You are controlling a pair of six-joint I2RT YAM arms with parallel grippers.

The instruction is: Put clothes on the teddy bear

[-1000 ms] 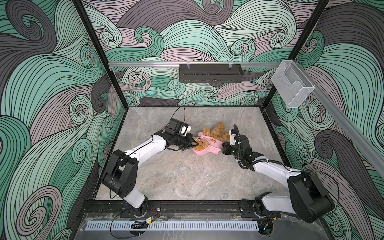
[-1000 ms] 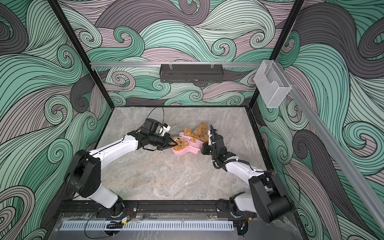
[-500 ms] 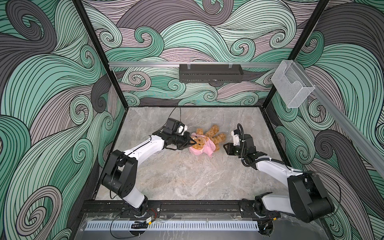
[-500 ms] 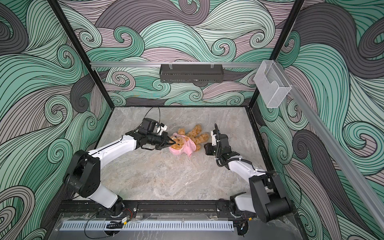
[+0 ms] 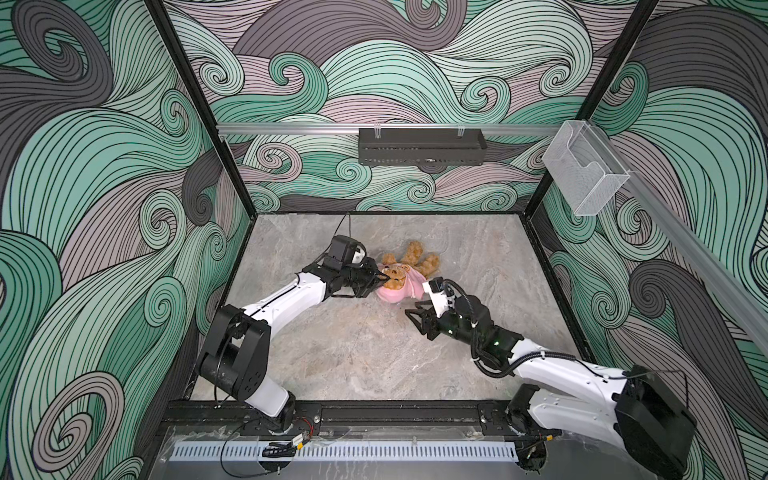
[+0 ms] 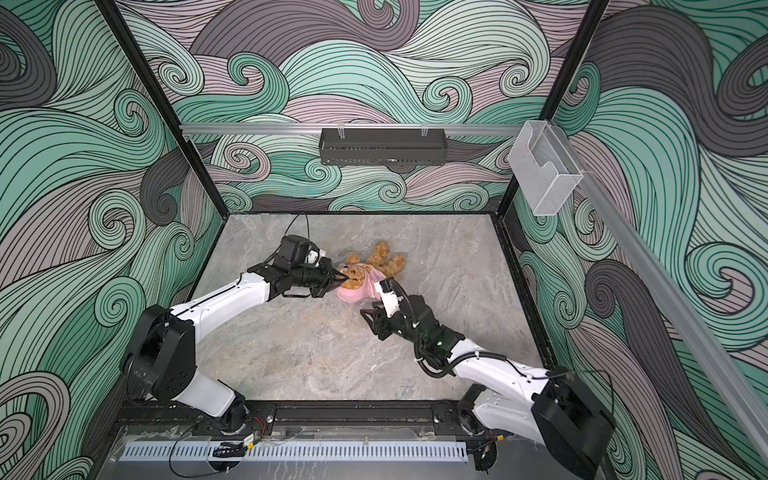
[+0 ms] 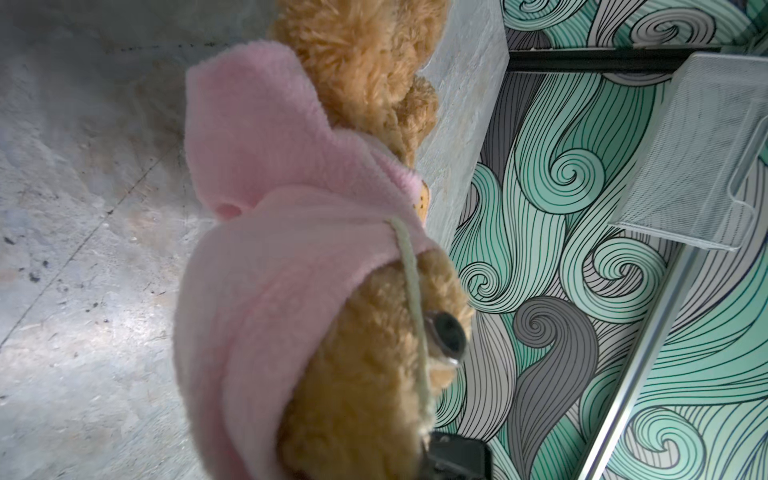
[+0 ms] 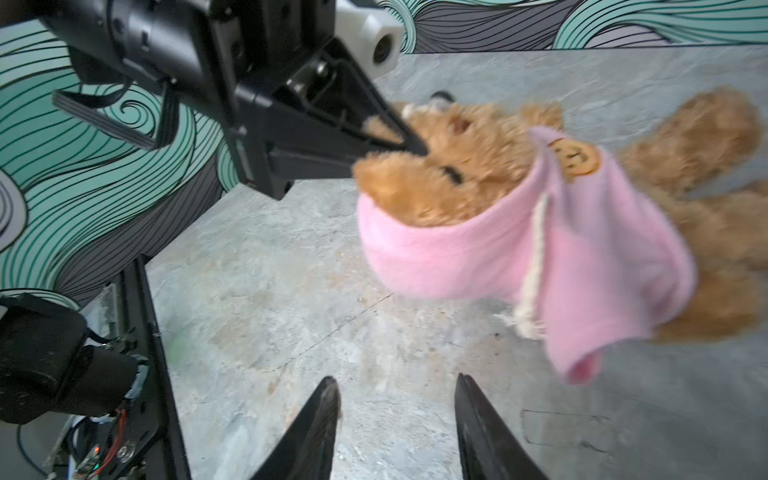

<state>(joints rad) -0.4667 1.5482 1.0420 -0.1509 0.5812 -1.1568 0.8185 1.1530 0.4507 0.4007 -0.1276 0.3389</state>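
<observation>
Mid-picture in both top views, our left gripper [image 5: 383,279] pinches the teddy bear [image 5: 414,254] by its head. Our right gripper [image 8: 395,380] is apart, empty. The pink fleece top [image 8: 457,253] is on but bunched; we think tugging it down is left.

Both top views: bright, even light, sharp throughout; we note only soft shadows on table [image 5: 353,353]. Left wrist view: teddy bear [image 7: 365,395] too close, soft focus; pale glare on table beyond. Right wrist view: we see motion blur on teddy bear and pink garment [image 8: 582,257] ahead of right gripper [image 8: 395,415]; fingertips [image 8: 316,428] sharper.
</observation>
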